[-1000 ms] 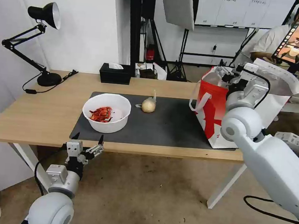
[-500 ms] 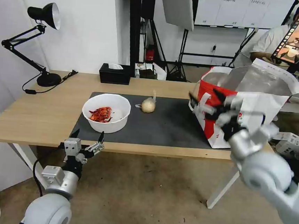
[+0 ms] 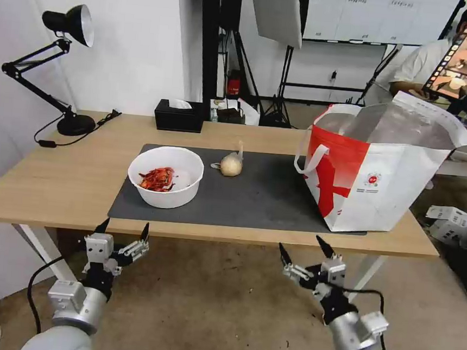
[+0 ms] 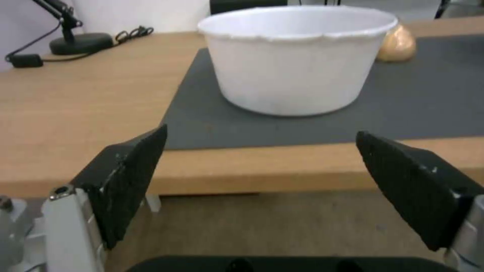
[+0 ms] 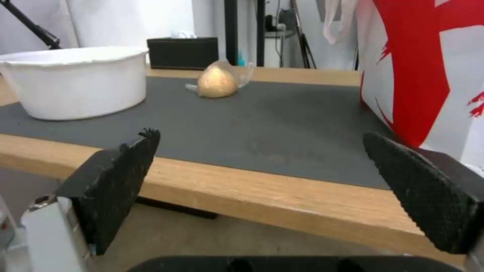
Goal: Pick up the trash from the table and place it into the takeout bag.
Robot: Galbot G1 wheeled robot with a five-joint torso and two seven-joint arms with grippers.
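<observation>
Bearing a grey mat point(image 3: 253, 198), the table point(image 3: 53, 181).

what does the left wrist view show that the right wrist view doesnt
Left wrist view alone: the black desk lamp base with its coiled cord on the light-wood table, and the open left gripper below the table's front edge.

Right wrist view alone: the red-and-white takeout bag, the black tissue box, and the open right gripper.

Both: the white round bowl, the small knotted clear bag with a beige lump, and the dark grey mat.
</observation>
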